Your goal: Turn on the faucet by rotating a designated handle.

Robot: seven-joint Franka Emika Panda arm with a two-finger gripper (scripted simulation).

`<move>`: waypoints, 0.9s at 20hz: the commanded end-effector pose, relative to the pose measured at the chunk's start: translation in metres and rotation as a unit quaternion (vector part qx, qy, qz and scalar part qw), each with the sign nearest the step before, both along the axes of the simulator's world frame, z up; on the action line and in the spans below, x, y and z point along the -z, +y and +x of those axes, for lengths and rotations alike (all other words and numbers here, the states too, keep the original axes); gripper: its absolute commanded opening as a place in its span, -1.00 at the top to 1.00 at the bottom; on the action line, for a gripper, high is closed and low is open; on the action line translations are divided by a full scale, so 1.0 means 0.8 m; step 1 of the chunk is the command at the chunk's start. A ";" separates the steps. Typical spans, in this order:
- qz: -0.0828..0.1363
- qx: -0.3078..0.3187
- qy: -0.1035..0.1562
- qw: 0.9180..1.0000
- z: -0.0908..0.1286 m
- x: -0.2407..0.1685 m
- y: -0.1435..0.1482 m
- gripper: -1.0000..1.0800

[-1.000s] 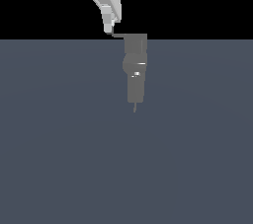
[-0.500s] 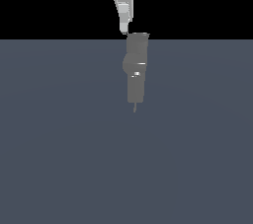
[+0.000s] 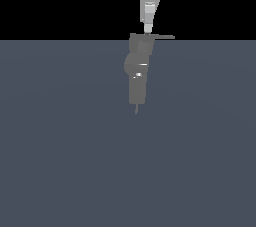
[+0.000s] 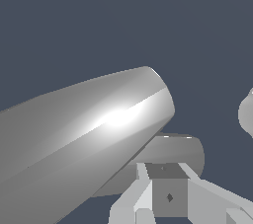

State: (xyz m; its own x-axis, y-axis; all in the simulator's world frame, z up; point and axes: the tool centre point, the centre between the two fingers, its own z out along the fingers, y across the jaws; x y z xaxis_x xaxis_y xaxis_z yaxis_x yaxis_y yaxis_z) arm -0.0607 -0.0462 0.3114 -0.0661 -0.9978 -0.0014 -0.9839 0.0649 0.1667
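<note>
In the exterior view the grey faucet [image 3: 137, 73] stands upright, blocky and segmented, with a thin tip at its lower end. Its handle [image 3: 164, 36] is a thin flat lever jutting from the top piece toward the exterior view's right. My gripper [image 3: 147, 30] comes down from above on the white arm, and its narrow tip touches the top of the faucet at the handle's root. The fingers look pressed together with nothing held. In the wrist view the gripper [image 4: 168, 197] sits low in the picture. Large rounded grey shapes fill that view, too close to name.
The faucet stands on a flat dark blue-grey floor [image 3: 65, 161] that spreads all around it. Behind it the background is black. Nothing else stands on the floor.
My gripper has moved steadily toward the exterior view's right along the faucet's top. The handle, earlier a short stub on the left of the top piece, now juts out to the right.
</note>
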 end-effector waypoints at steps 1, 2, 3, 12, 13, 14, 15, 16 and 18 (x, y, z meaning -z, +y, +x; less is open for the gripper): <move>0.000 0.004 0.001 1.000 0.006 0.004 -0.015 1.00; 0.000 0.005 0.002 1.000 0.008 0.005 -0.020 1.00; 0.000 0.006 0.003 1.000 0.011 0.006 -0.025 1.00; 0.000 0.012 0.008 1.000 0.035 0.018 -0.071 1.00; 0.000 0.012 0.008 1.000 0.037 0.019 -0.076 1.00; 0.000 0.013 0.009 1.000 0.040 0.020 -0.081 1.00; 0.000 0.014 0.009 1.000 0.042 0.021 -0.086 1.00; 0.000 0.014 0.010 1.000 0.044 0.022 -0.091 1.00; 0.000 0.016 0.011 1.000 0.049 0.025 -0.100 1.00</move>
